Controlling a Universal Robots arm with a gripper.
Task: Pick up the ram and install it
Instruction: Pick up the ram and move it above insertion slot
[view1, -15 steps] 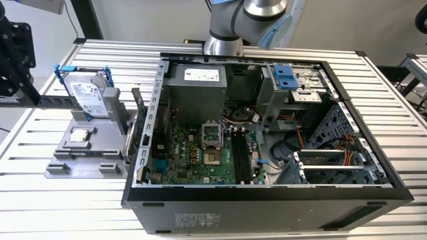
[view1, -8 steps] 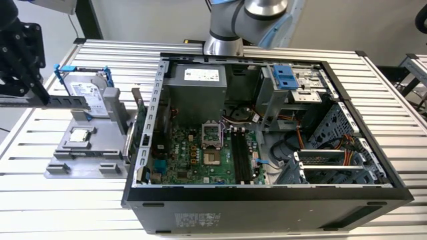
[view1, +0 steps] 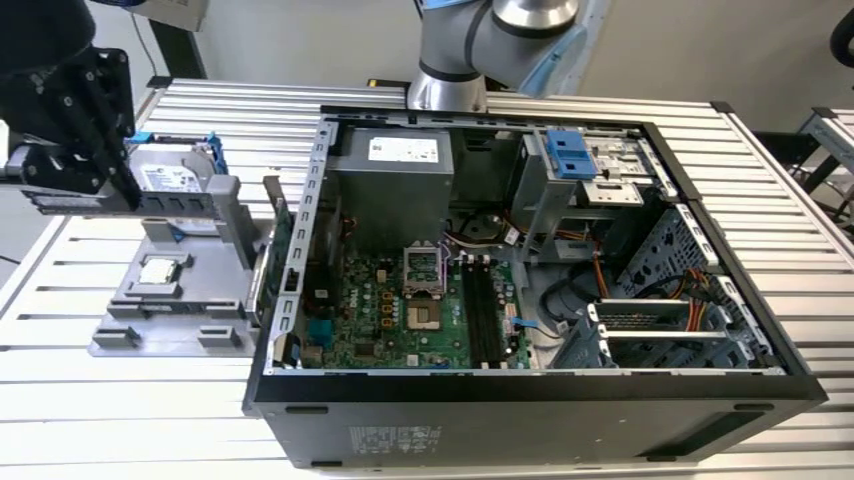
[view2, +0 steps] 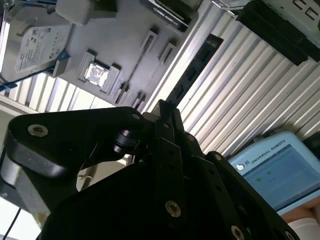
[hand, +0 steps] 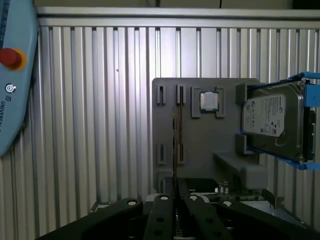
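The ram (hand: 175, 132) is a thin green stick held in my gripper above a grey holder (hand: 200, 145). In the second wrist view the ram (view2: 192, 72) shows as a long dark strip. In the exterior view it (view1: 278, 235) is held level above the holder (view1: 167, 300). My gripper (hand: 176, 192) holds the ram in the air. Its black fingers (hand: 162, 202) are closed on the ram. The gripper (view1: 83, 170) is high at the exterior view's left. The black motherboard slots (view1: 481, 310) lie inside the open case.
The holder carries a silver hard drive in a blue frame (hand: 272, 117) and a small square processor chip (hand: 209, 101). The open computer case (view1: 534, 390) fills the middle of a ribbed metal table (view1: 120, 400). A blue teach pendant (hand: 12, 75) lies beside the holder.
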